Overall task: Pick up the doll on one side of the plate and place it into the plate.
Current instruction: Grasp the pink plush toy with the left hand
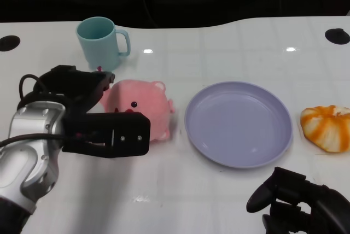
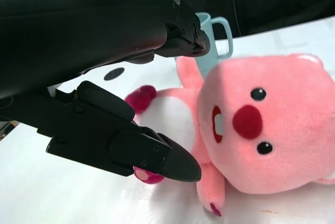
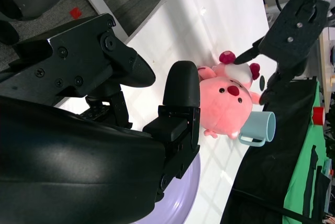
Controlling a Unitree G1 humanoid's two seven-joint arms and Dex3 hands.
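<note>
Doll first: a pink plush doll [image 1: 143, 109] with black eyes and a red nose lies on the white table [image 1: 180, 201], just left of the plate and apart from it by a narrow strip of bare tabletop.

At the far left the left hand [image 1: 95, 119] reaches in on its silver forearm [image 1: 30, 146]. Its black fingers [image 1: 106, 134] are spread around the doll's near-left side, 1 set behind the doll and 1 in front. In the left wrist view the fingers [image 2: 152, 153] stand apart with the doll [image 2: 272, 130] at their tips; whether they touch the plush cannot be told, and the doll is not clasped.

Behind the hand stands a light blue mug [image 1: 101, 41], upright, handle to the right, near the doll's back but apart from it.

Right of the doll sits the round lavender plate [image 1: 238, 123], its left rim closest to the doll. White tabletop lies open in front of the doll and plate.

Further right, an orange-and-white striped plush [image 1: 327, 127] lies just beside the plate's right rim, cut by the picture's edge.

At the lower right the right hand [image 1: 298, 204] hovers near the table's front edge, well apart from the plate, its fingers curled in and holding nothing.
</note>
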